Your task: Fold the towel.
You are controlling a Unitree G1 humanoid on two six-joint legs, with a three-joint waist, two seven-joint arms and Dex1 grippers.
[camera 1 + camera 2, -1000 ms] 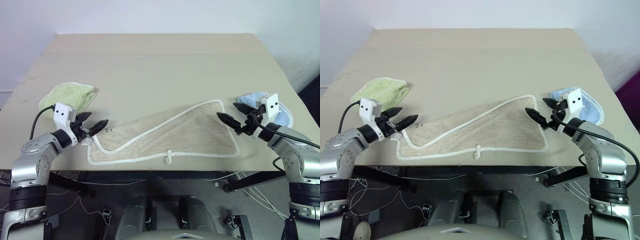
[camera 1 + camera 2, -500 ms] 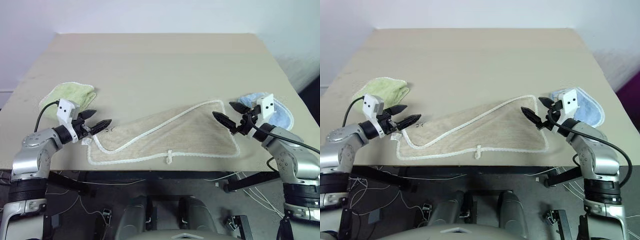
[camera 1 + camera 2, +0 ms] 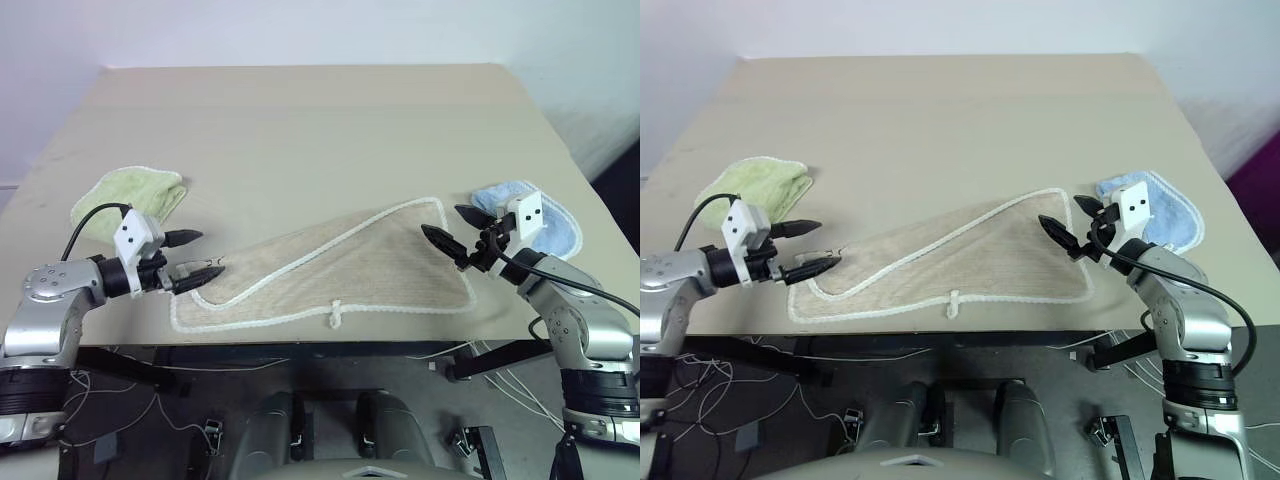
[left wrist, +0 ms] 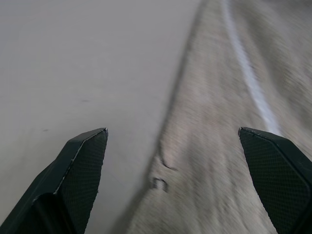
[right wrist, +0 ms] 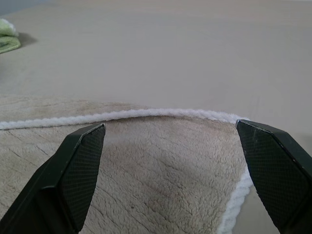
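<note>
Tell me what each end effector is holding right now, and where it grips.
Nothing. Left end effector and right end effector are open at opposite ends of the beige towel.

Head stereo pair: high, facing forward-down, sharing whole worktop. Wrist views: close, low along end effectors, both over towel.

Silver-grey metal arms, black wrist cables, white camera blocks, left claw and right claw black, pointed
</note>
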